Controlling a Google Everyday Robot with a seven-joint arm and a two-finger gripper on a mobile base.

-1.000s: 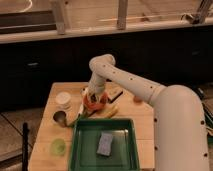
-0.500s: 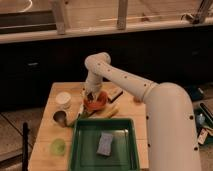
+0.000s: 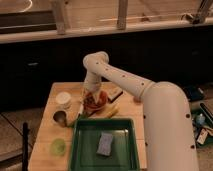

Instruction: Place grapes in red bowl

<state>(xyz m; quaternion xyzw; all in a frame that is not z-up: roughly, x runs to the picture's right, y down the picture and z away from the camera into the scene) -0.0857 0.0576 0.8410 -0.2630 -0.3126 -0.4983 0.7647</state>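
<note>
The red bowl sits on the wooden table, just behind the green tray. My gripper hangs straight down over the bowl from the white arm, its tip at or just inside the bowl's rim. A small dark patch shows in the bowl under the gripper; I cannot tell whether it is the grapes. Otherwise the grapes are hidden.
A green tray holding a grey-blue sponge fills the front of the table. A white cup, a metal cup and a lime-green cup stand at the left. A banana and a small dark box lie right of the bowl.
The arm has barely moved, but the gripper has opened wider over the red bowl. Nothing else on the table has moved.
</note>
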